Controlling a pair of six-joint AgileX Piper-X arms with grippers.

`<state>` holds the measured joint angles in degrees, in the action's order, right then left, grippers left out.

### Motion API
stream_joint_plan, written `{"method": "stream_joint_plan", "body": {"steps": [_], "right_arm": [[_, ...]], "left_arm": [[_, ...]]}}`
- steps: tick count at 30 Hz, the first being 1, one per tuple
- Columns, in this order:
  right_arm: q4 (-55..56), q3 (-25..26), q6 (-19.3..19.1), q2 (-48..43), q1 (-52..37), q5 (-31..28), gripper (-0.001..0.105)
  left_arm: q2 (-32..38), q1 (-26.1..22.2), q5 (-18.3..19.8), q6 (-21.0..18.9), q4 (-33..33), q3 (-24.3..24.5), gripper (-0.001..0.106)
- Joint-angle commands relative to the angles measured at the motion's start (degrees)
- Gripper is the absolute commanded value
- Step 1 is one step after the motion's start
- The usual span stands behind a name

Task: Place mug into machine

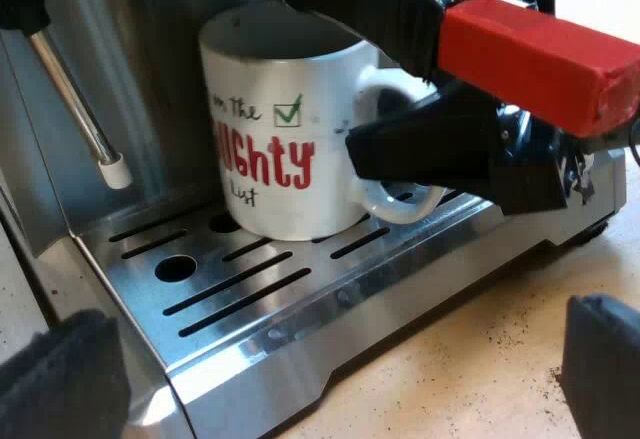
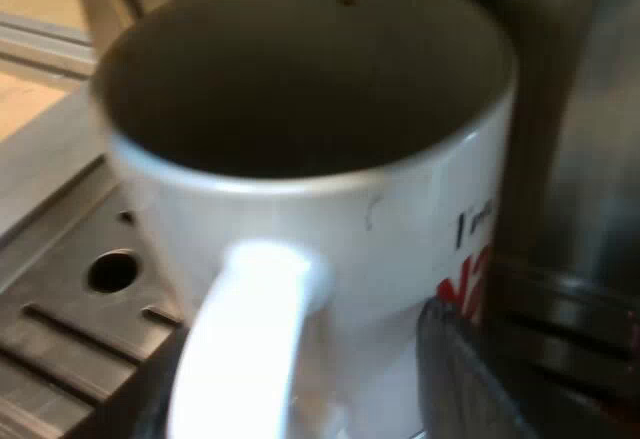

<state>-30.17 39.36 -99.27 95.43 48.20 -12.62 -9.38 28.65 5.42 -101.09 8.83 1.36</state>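
A white mug (image 1: pixel 280 149) with red and black lettering stands upright on the machine's slotted drip tray (image 1: pixel 250 294), below the holder's red handle end (image 1: pixel 540 59) locked into the machine's front. My right gripper (image 1: pixel 395 159) is at the mug's handle (image 1: pixel 400 204). In the right wrist view the mug (image 2: pixel 300 189) is empty and its handle (image 2: pixel 250 339) lies between my right gripper's (image 2: pixel 300 394) fingers, with a gap on one side, so it is open. My left gripper (image 1: pixel 330 379) hangs open before the tray's front edge, nothing between its fingers.
A steam wand (image 1: pixel 75 99) with a white tip hangs beside the mug over the tray. The wooden counter (image 1: pixel 480 359) before the machine carries scattered coffee grounds. The tray has a round hole (image 2: pixel 112 271) near the mug.
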Motion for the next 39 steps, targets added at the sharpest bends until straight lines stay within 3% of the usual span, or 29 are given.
{"method": "stream_joint_plan", "body": {"steps": [1,4,7,12,14,19,24,28,29,39], "right_arm": [[-1.0,1.8,-1.5,-0.5,0.1,2.3,0.047],[-1.3,1.8,-3.9,-0.5,1.3,4.5,0.047],[-1.2,1.8,-4.5,-0.5,1.9,3.2,0.047],[-1.1,1.8,-4.1,-0.5,2.0,-1.8,0.047],[-0.8,1.7,-2.4,-1.4,2.5,-6.8,0.047],[0.7,0.6,-2.5,-4.8,4.3,-10.0,0.047],[14.4,0.4,-2.1,-9.7,6.2,-10.8,0.047],[17.7,0.4,-1.6,-11.3,6.8,-10.8,0.047],[23.0,0.4,-1.6,-15.1,8.2,-10.8,0.047],[32.5,0.4,-1.2,-27.2,14.4,-14.5,0.047]], "left_arm": [[0.0,0.3,0.0,-0.6,-0.6,0.1,0.089],[0.0,0.3,0.0,-0.6,-0.6,0.1,0.089],[0.0,0.3,0.0,-0.6,-0.6,0.1,0.089],[0.0,0.3,0.0,-0.6,-0.6,0.1,0.089],[0.0,0.3,0.0,-0.6,-0.6,0.1,0.089],[0.0,0.3,0.0,-0.6,-0.6,0.1,0.089],[0.0,0.3,0.0,-0.6,0.3,0.1,0.089],[0.0,0.3,0.9,-0.6,0.3,0.5,0.089],[0.0,0.3,1.3,-0.6,0.3,1.4,0.089],[0.0,0.3,2.1,-0.4,0.3,7.8,0.089]]}}
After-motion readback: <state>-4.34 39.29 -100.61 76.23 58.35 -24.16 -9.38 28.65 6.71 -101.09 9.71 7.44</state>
